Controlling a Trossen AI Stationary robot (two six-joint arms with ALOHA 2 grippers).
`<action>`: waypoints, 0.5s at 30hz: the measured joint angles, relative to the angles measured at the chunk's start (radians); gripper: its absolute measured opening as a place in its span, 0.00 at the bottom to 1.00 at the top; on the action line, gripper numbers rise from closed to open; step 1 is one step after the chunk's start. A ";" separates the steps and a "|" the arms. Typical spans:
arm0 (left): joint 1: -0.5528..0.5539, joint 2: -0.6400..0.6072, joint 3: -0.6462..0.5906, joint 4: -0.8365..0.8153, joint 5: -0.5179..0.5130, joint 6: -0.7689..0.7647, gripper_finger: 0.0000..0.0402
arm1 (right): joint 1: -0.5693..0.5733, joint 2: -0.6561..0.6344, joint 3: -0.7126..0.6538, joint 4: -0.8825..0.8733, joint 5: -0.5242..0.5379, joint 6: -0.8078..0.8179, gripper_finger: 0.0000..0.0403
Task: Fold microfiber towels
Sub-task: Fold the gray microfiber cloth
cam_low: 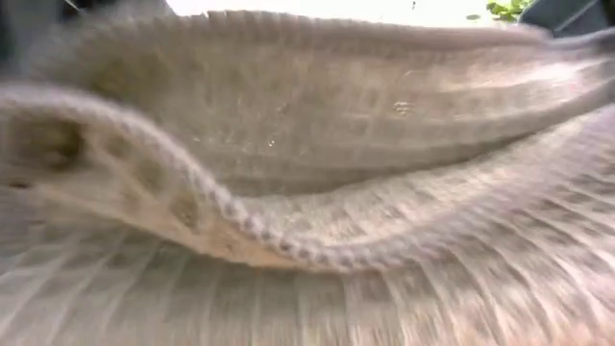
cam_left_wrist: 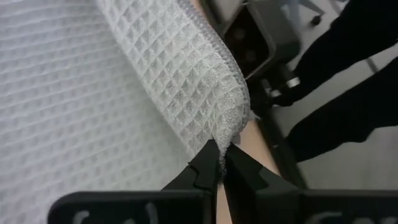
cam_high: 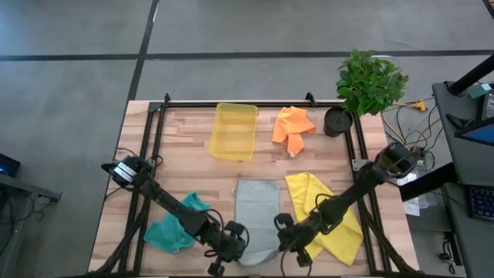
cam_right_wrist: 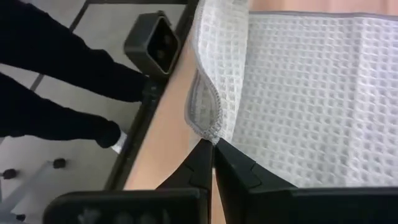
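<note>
The light grey towel (cam_high: 257,212) lies flat mid-table, its near edge raised; it fills the low view (cam_low: 307,192). My left gripper (cam_high: 234,245) is shut on its near left corner and my right gripper (cam_high: 287,239) on its near right corner. The teal towel (cam_high: 176,228) lies bunched under my left arm. The yellow towel (cam_high: 328,212) lies under my right arm. The orange towel (cam_high: 293,126) lies crumpled at the far side. My left gripper pinches the grey towel's near left corner (cam_left_wrist: 229,132) between its two fingertips. The corner is lifted and curls over, the rest lies on the table. My right gripper pinches the near right corner (cam_right_wrist: 211,129) between its fingertips. That corner is raised and curled, the rest lies flat.
A translucent yellow plastic tray (cam_high: 234,131) stands at the far middle. A potted plant (cam_high: 364,86) stands at the far right corner. A black frame rail (cam_high: 247,102) runs round the table. The low camera (cam_right_wrist: 155,43) sits at the near edge.
</note>
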 joint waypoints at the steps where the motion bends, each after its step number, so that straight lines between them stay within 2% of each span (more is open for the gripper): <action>1: 0.006 -0.009 -0.005 -0.009 0.000 0.009 0.00 | -0.007 -0.010 -0.010 -0.002 0.007 0.000 0.02; 6: 0.035 -0.082 -0.051 -0.050 -0.045 0.070 0.00 | -0.054 -0.050 -0.038 -0.012 0.016 -0.001 0.02; 15: 0.126 -0.259 -0.242 -0.047 -0.089 0.074 0.00 | -0.146 -0.092 -0.097 -0.015 0.016 -0.008 0.02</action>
